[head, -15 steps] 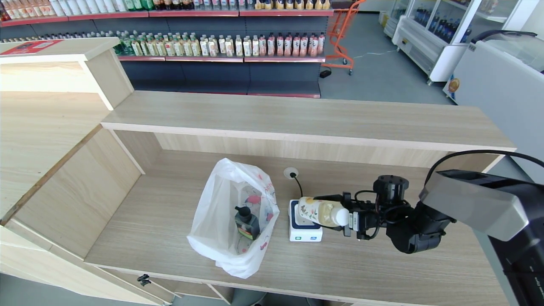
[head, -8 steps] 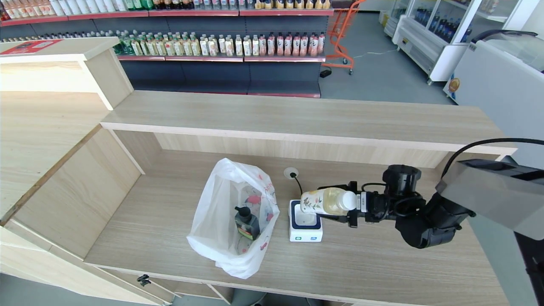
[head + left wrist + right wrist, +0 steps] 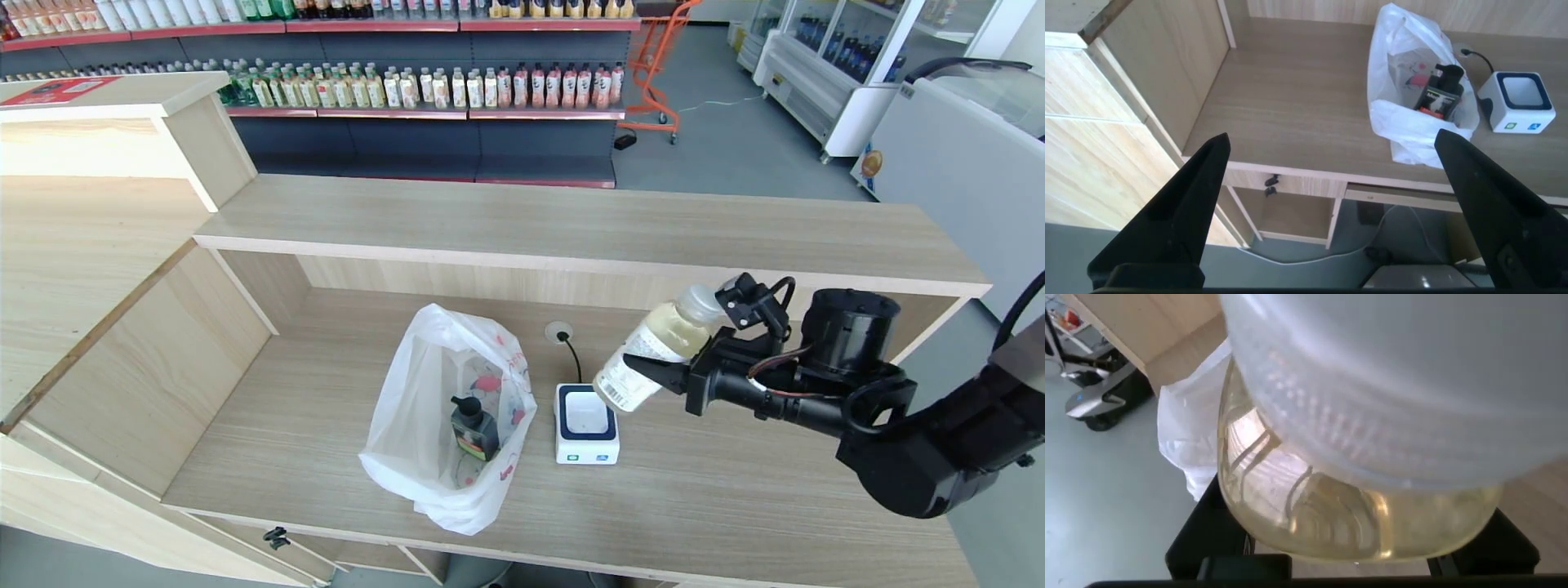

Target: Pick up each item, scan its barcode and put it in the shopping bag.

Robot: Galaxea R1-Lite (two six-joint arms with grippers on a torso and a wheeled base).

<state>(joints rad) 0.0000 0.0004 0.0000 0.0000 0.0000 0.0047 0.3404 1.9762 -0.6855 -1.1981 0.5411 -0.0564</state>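
Head view: on the bench [image 3: 326, 425], the shopping bag [image 3: 424, 482] stands open just left of the scanner [image 3: 586, 423]. The right end effector [image 3: 682, 347] hangs above and right of the scanner, clamped on the bottle [image 3: 653, 351], which is tilted cap-up with its base just over the scanner, not touching. The left end effector [image 3: 1331, 212] gapes wide and empty, well off from the scanner, beyond the bag. A dark pump bottle [image 3: 473, 429] sits inside the bag.
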